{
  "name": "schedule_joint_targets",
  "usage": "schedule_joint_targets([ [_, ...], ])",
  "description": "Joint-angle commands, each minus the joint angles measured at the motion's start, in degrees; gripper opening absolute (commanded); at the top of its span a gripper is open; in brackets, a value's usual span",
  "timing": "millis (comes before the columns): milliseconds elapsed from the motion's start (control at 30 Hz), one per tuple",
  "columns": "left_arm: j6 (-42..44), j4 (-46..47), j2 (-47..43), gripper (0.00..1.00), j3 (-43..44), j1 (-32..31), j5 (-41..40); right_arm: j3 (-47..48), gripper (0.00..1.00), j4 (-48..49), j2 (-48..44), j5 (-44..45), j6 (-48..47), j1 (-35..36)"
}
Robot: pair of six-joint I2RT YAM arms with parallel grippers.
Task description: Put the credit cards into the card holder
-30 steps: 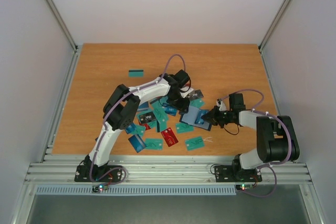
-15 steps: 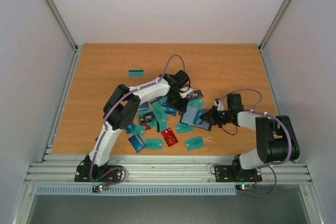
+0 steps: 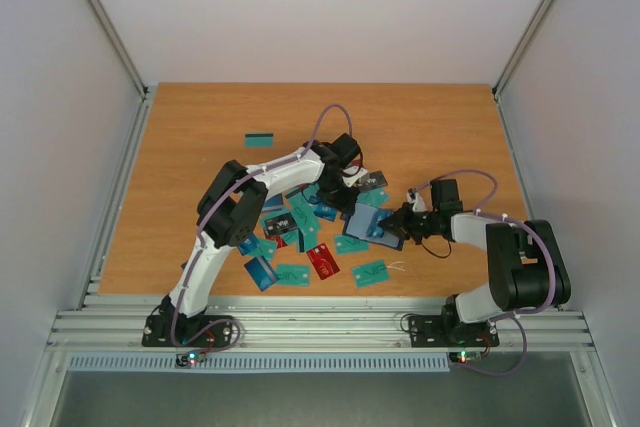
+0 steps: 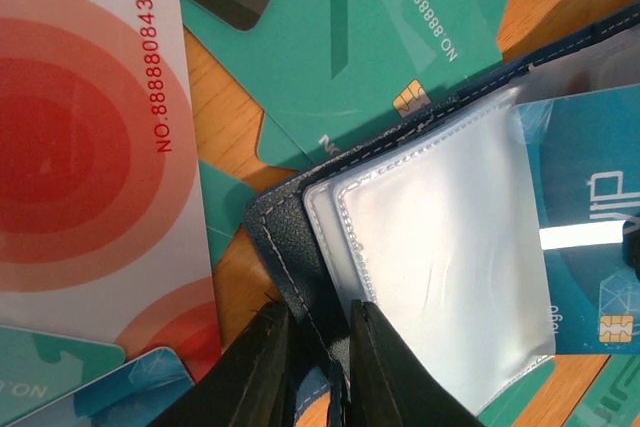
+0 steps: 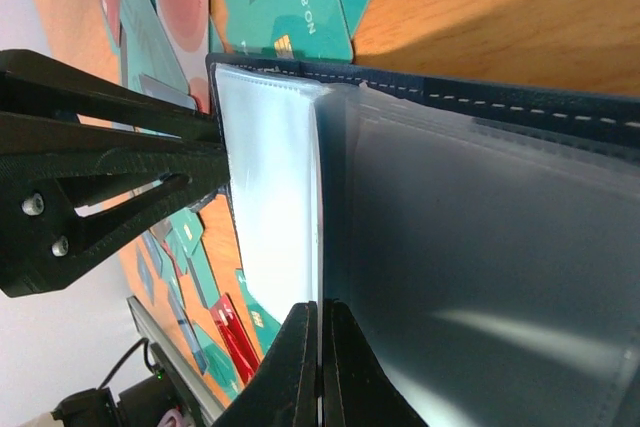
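My left tool (image 4: pixel 320 352) and right tool (image 5: pixel 320 347) meet nose to nose at the card holder (image 3: pixel 368 221), the right pinched onto it, the left's fingers still apart around its edge. Neither can go forward: the other's fingers (image 5: pixel 110 162) stand straight ahead. Around my left tool, credit cards (image 3: pixel 300 232) lie scattered and overlapping, a red-and-white card (image 4: pixel 80 137) close beside it. Behind my right tool and out to its right the table (image 3: pixel 470 137) is bare wood. Beyond both tools it is open too, but for one teal card (image 3: pixel 260 139).

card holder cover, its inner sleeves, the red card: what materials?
card holder cover: dark navy leather or faux leather, matte, with pale stitching along the edge.
inner sleeves: clear soft plastic, glossy, showing glare and wrinkles.
red card: likely rigid plastic, smooth, with printed rings and a number.
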Motion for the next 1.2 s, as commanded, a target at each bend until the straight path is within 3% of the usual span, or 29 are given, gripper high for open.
schedule_joint_targets([
  [0, -0.2, -2.1, 3.8, 0.18, -0.2, -0.5, 0.7, -1.3, 0.01, 0.2, 0.3, -1.2, 1.2, 0.8],
  [433, -1.2, -1.4, 4.2, 0.17, -1.3, -0.6, 2.7, -2.2, 0.01, 10.2, 6.3, -2.0, 8.0, 1.8],
  [633, -2.0, -1.4, 4.0, 0.17, -1.8, -0.3, 4.1, -0.3, 0.01, 10.1, 7.8, -3.0, 8.5, 2.6],
  [767, -2.7, -1.0, 3.9, 0.17, -1.9, 0.5, 5.1, 2.0, 0.07, 2.5, 6.6, -3.5, 6.3, 3.0],
  [900, -3.0, -0.7, 3.2, 0.16, -2.5, 1.1, 5.5, 6.1, 0.2, -10.1, 5.3, -1.2, 1.8, 3.0],
  [1167, -2.6, -0.3, 2.9, 0.14, -2.7, 1.3, 5.5, 14.6, 0.3, -28.9, 6.2, 3.0, -4.0, 3.0],
])
